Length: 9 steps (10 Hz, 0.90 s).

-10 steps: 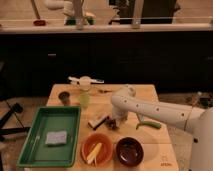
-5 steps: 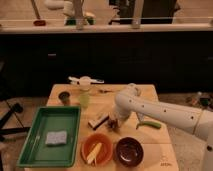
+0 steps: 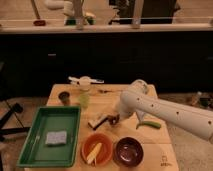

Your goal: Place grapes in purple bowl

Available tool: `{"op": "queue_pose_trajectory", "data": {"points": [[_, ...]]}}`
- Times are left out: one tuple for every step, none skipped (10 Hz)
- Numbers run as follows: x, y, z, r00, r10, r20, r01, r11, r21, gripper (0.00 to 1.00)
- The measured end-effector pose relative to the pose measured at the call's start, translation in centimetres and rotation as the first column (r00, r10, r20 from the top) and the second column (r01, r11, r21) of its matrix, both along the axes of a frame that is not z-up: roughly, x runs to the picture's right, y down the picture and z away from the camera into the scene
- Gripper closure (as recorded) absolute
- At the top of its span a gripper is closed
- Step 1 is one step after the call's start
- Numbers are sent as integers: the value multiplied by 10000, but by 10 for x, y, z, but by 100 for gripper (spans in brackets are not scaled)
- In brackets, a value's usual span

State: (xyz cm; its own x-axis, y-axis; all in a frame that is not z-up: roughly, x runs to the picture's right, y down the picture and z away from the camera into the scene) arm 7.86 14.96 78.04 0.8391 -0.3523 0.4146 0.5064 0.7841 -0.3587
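Note:
The grapes [image 3: 114,120] show as a small dark reddish lump held above the wooden table [image 3: 160,150], just right of a brown-and-white bar [image 3: 98,121]. My gripper [image 3: 116,118] comes down from the white arm [image 3: 165,112] right onto them and is shut around them; the arm's bulk hides most of the fingers. The purple bowl [image 3: 128,150] stands empty near the table's front edge, a short way in front of the gripper and slightly to its right.
An orange bowl [image 3: 96,150] with yellow sticks sits left of the purple one. A green tray [image 3: 30,145] holding a grey-blue sponge [image 3: 56,137] fills the front left. A dark cup [image 3: 64,96], a pale green glass [image 3: 84,98], a white utensil [image 3: 85,80] and a green pod [image 3: 149,124] lie around.
The arm has risen a little over the table. The gripper has shut the last bit on the grapes and lifted them.

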Motion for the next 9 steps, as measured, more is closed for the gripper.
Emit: {"op": "queue_pose_trajectory", "data": {"points": [[-2, -3, -7, 9999, -82, 149, 81, 9999, 111, 100], [-4, -2, -16, 9987, -299, 417, 289, 9993, 246, 100], [-5, -2, -24, 9970, -475, 603, 456, 9984, 336, 100], [-5, 0, -34, 9946, -677, 785, 644, 9970, 433, 100], [-3, 3, -45, 9911, -903, 975, 853, 9949, 544, 100], [2, 9, -58, 9869, -1130, 1151, 1060, 9922, 649, 100], [7, 12, -65, 9848, -1239, 1218, 1159, 9908, 701, 100], [17, 18, -74, 9813, -1421, 1295, 1334, 9883, 739, 100], [26, 24, -79, 9787, -1545, 1351, 1459, 9867, 713, 100]]}}
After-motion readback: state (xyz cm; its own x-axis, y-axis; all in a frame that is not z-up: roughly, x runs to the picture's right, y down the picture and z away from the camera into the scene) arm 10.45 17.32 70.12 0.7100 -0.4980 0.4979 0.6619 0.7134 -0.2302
